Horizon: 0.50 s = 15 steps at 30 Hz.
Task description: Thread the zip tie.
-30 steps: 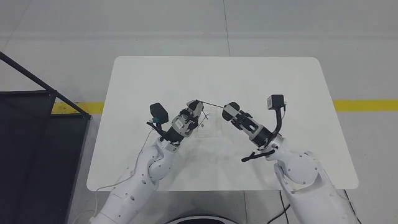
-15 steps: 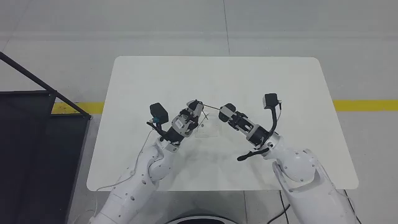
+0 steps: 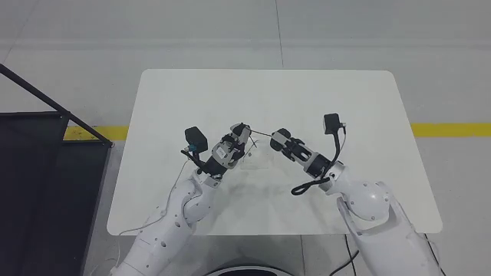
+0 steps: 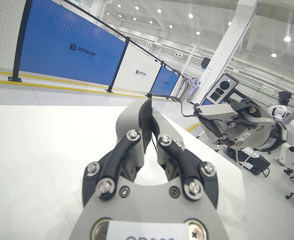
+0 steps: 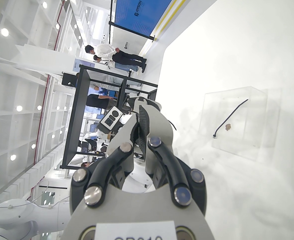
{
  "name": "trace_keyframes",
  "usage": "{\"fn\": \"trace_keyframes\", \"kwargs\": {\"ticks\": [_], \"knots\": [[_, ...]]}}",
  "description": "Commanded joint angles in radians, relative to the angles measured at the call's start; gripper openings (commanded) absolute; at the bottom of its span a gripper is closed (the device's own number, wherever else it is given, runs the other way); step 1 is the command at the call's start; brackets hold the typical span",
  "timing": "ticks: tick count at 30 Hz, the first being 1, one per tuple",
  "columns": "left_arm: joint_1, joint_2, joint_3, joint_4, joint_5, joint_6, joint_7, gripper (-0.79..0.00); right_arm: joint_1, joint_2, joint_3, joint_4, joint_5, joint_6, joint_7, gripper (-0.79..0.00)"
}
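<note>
A: Item one?
B: Zip tie point(image 4: 162, 97) — thin black strap, held over your desk's point(image 3: 192, 107) middle; left gripper point(image 4: 149, 106) and right gripper point(image 5: 139, 113) both clenched on it.
A: From the right wrist?
B: Clear box point(image 5: 237, 106), square-walled — second tie point(image 5: 230, 116) inside.

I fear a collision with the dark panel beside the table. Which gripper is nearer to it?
Left. The left gripper hangs over the table, on the side of the dark panel; the right gripper is just beyond it, farther from the panel.
</note>
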Motion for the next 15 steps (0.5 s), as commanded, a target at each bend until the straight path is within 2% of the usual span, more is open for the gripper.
{"fn": "trace_keyframes", "kwargs": {"ticks": [1,15], "knots": [[0.0,0.0,0.0,0.0,0.0,0.0,0.0,-0.785,0.003,0.0,0.0,0.001,0.001,0.011,0.003,-0.785],[0.0,0.0,0.0,0.0,0.0,0.0,0.0,-0.785,0.026,-0.001,-0.01,0.005,-0.007,0.083,0.018,-0.785]]}}
